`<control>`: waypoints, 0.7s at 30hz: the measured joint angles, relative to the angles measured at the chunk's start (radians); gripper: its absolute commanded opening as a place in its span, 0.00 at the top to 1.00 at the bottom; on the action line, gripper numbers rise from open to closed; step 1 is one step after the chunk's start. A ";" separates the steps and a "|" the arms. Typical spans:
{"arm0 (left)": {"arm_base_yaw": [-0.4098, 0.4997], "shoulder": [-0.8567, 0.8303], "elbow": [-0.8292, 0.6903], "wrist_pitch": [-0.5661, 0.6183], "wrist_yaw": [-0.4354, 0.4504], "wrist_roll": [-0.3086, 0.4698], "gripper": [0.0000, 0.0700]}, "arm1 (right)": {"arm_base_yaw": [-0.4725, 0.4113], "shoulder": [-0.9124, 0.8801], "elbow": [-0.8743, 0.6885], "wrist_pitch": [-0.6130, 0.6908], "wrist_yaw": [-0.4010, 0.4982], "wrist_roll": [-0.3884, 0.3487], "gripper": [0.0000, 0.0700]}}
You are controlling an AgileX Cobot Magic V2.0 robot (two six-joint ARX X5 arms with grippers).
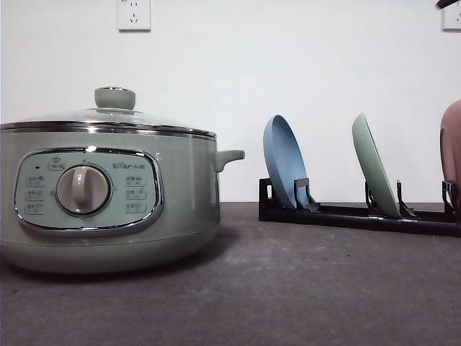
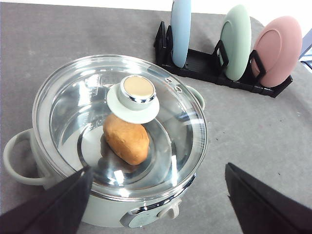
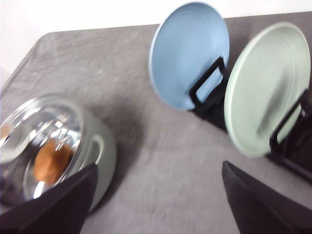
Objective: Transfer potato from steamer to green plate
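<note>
The pale green steamer (image 1: 108, 209) stands at the table's left with its glass lid (image 2: 87, 92) on, knob (image 2: 138, 91) upright. The orange-brown potato (image 2: 126, 139) lies inside, seen through the glass. My left gripper (image 2: 158, 168) hovers open above the steamer's front rim (image 2: 195, 161), holding nothing. The green plate (image 1: 374, 173) stands on edge in the black rack, to the steamer's right. My right gripper (image 3: 160, 165) is open and empty over the bare table between the steamer (image 3: 105, 151) and the green plate (image 3: 265, 87). The right wrist view is blurred, and the potato (image 3: 52, 161) shows dimly through the lid.
A black rack (image 1: 346, 215) at the back right holds a blue plate (image 1: 284, 162), the green plate (image 2: 236, 41) and a pink plate (image 2: 278, 48), all on edge. A white wall with a socket (image 1: 134, 14) runs behind the grey table (image 1: 302, 288).
</note>
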 measured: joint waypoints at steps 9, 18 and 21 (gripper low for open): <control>0.000 0.000 0.000 0.000 0.000 0.000 0.21 | 0.000 0.262 0.118 0.092 0.023 0.027 0.27; 0.000 0.000 0.000 0.000 0.000 0.000 0.21 | 0.004 0.417 0.123 0.235 0.082 0.054 0.27; 0.000 0.000 0.000 -0.002 0.000 0.000 0.21 | 0.004 0.458 0.124 0.281 0.089 0.056 0.27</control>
